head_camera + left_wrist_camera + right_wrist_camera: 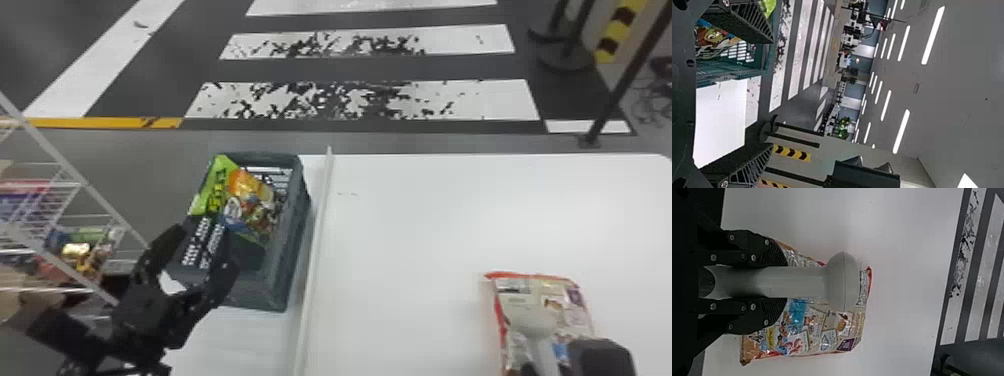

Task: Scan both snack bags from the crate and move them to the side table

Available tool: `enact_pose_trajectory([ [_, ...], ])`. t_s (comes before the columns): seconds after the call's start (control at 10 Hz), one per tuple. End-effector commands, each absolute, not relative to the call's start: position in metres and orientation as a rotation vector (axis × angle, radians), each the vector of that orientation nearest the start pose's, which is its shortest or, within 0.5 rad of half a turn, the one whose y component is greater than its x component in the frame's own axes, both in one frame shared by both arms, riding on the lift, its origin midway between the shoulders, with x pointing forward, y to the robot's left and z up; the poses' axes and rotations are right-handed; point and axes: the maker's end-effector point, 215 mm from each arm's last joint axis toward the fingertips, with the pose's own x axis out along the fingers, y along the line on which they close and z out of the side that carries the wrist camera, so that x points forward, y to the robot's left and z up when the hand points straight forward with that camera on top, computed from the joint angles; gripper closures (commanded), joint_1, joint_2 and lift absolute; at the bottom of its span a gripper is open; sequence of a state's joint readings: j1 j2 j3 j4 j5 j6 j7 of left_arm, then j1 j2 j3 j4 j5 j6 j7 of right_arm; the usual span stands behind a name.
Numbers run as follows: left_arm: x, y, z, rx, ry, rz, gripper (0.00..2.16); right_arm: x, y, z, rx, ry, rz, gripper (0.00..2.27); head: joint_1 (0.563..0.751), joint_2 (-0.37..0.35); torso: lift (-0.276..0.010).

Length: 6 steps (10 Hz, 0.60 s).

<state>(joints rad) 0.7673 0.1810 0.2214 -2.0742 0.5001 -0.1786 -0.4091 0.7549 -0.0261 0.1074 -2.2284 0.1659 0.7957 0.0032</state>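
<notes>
Left hand (202,249): fingers sitting wide apart by the near end of the crate (295,235), gripping nothing.
Right hand (785,282): holding the grey scanner (842,282) over a red-edged bag (828,340) that's lying on the worktop (410,240).
Scan: tbh that shiny, wrinkly film could be throwing glare, so a read might be failing, esp. if the code's facing down.
Crate pair: green bag (201,197) and orange-fronted bag (255,200) are overlapping inside, so a sloppy pinch is risking both, or slipping off.
Crate wall: an off-line finger could be catching it and shoving everything into the white strip (320,225).
Wire rack (75,184): standing close to the left arm, so swinging wide is asking for a snag imo.
</notes>
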Motion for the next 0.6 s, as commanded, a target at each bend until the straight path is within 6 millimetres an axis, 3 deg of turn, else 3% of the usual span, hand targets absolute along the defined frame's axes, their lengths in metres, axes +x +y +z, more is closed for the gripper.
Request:
enact_pose_trajectory([
  [0.0, 0.3544, 0.2861, -0.3327, -0.210, -0.004, -0.258, 0.06, 0.2652, -0.2069, -0.5502, -0.153, 0.889, 0.059, 2.25, 0.695, 0.148, -0.029],
  [0.5, 0.3535, 0.2881, -0.3307, -0.205, -0.010, -0.256, 0.06, 0.2654, -0.2071, -0.5572, -0.155, 0.900, 0.060, 2.25, 0.695, 0.155, -0.029],
])
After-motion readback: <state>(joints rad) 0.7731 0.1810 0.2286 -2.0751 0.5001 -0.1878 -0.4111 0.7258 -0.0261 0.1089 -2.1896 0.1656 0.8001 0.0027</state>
